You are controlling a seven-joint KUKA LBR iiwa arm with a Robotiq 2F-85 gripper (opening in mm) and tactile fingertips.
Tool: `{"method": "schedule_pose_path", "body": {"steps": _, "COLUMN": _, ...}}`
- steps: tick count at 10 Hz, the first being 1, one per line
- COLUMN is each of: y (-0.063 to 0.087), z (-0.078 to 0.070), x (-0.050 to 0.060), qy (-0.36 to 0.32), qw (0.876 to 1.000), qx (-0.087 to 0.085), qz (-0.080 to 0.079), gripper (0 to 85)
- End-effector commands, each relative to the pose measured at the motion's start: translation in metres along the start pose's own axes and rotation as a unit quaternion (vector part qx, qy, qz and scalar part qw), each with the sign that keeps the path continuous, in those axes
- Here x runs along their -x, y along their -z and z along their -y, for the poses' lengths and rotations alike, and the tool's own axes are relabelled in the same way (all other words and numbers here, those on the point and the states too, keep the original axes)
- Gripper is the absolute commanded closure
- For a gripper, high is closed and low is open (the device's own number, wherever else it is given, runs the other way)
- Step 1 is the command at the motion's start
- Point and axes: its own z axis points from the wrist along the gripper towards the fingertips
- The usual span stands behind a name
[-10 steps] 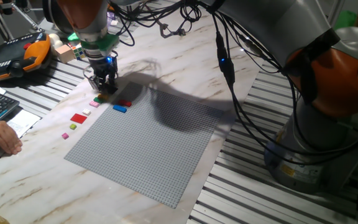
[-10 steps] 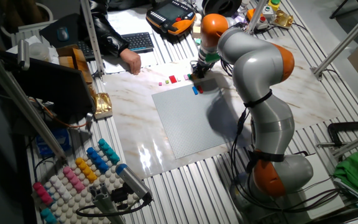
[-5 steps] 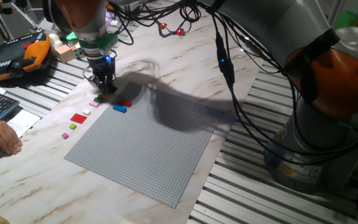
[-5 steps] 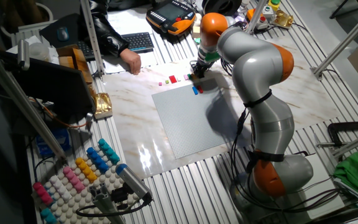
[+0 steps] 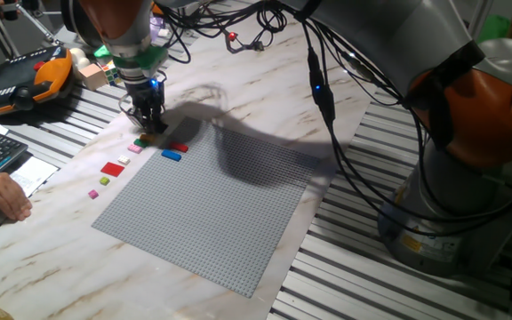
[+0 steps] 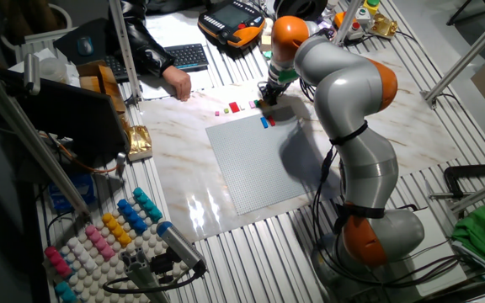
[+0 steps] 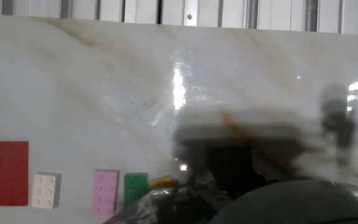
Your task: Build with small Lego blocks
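The gripper point(image 5: 150, 127) is low over the green block point(image 7: 135, 188). Its jaws' state cannot be told. The pink block point(image 7: 105, 191) lies just left of the green one.

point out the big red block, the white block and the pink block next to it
big red block point(image 7: 5, 172), hand view, centre of its studded top
white block point(image 7: 46, 190), hand view, middle of its top
pink block point(image 7: 105, 192), hand view, middle of its top

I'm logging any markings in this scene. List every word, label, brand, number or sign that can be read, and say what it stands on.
No text can be read in any view.
Teach pendant: screen and buttons too small and blurred to read.
Keyboard: key legends too small to read.
Red brick, white brick, pink brick, green brick: plain studs, no legible marks.
Grey baseplate: no markings visible.
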Motion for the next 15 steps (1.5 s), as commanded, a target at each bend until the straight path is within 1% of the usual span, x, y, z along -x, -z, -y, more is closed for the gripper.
{"method": "schedule_pose_path", "body": {"steps": 1, "y": 0.001, "z": 0.0, "x": 0.001, "qy": 0.001, "qw": 1.0, "qx": 0.001, "qz": -0.001, "gripper": 84.3}}
{"method": "schedule_pose_path", "body": {"steps": 4, "y": 0.004, "z": 0.0, "x": 0.002, "qy": 0.001, "qw": 1.0, "qx": -0.001, "qz": -0.003, "gripper": 84.3}}
{"method": "schedule_pose_path", "body": {"steps": 5, "y": 0.006, "z": 0.001, "x": 0.003, "qy": -0.001, "qw": 1.0, "qx": 0.004, "qz": -0.01, "gripper": 84.3}}
{"method": "schedule_pose_path", "body": {"steps": 6, "y": 0.009, "z": 0.001, "x": 0.003, "qy": -0.002, "qw": 1.0, "qx": 0.006, "qz": -0.013, "gripper": 84.3}}
{"method": "schedule_pose_path", "body": {"steps": 10, "y": 0.023, "z": -0.007, "x": 0.0, "qy": -0.014, "qw": 1.0, "qx": 0.002, "qz": -0.025, "gripper": 84.3}}
{"method": "schedule_pose_path", "body": {"steps": 12, "y": 0.03, "z": -0.01, "x": -0.004, "qy": -0.017, "qw": 0.999, "qx": 0.004, "qz": -0.034, "gripper": 84.3}}
{"method": "schedule_pose_path", "body": {"steps": 13, "y": 0.034, "z": -0.012, "x": -0.008, "qy": -0.022, "qw": 0.999, "qx": 0.006, "qz": -0.041, "gripper": 84.3}}
{"method": "schedule_pose_path", "body": {"steps": 15, "y": 0.038, "z": -0.018, "x": -0.018, "qy": -0.034, "qw": 0.998, "qx": 0.001, "qz": -0.043, "gripper": 84.3}}
